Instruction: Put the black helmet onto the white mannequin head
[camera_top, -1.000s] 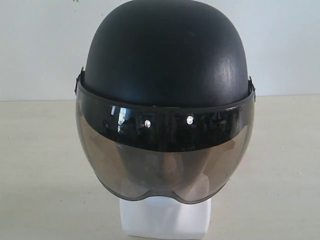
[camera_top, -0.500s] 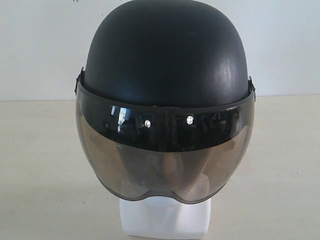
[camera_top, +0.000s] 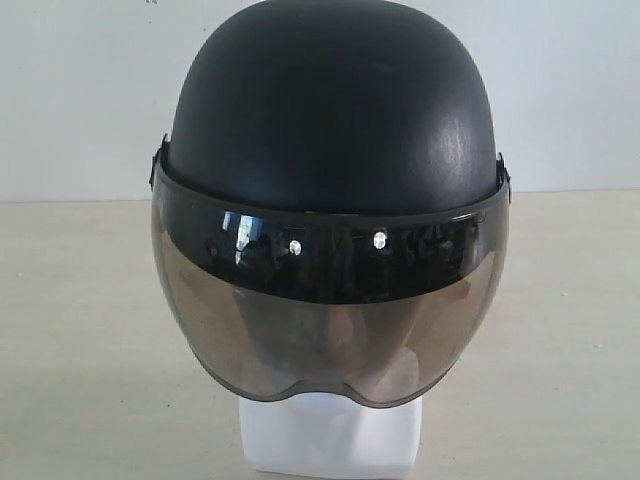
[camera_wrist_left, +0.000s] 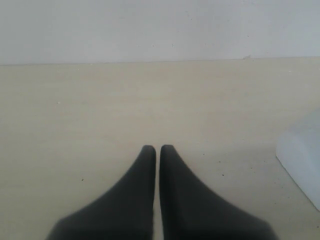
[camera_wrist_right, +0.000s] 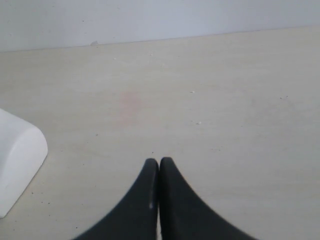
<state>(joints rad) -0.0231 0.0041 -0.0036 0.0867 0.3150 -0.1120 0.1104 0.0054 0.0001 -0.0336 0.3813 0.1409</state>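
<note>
Low over the table (camera_wrist_left: 100, 110), left pincer (camera_wrist_left: 157, 148) and right pincer (camera_wrist_right: 159, 161) point forward, both clenched empty

I read no lettering, brand, number or sign on the helmet (camera_top: 335, 110) or anywhere else in view.

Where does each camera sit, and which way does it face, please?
Exterior view: in front of the black helmet on the white mannequin head, facing the visor; no arm shows.
Left wrist view: low over the table, facing the wall; shut left pincer shows.
Right wrist view: likewise, with the shut right pincer.
Shared: both wrist views catch a white corner, probably the head's base.
</note>
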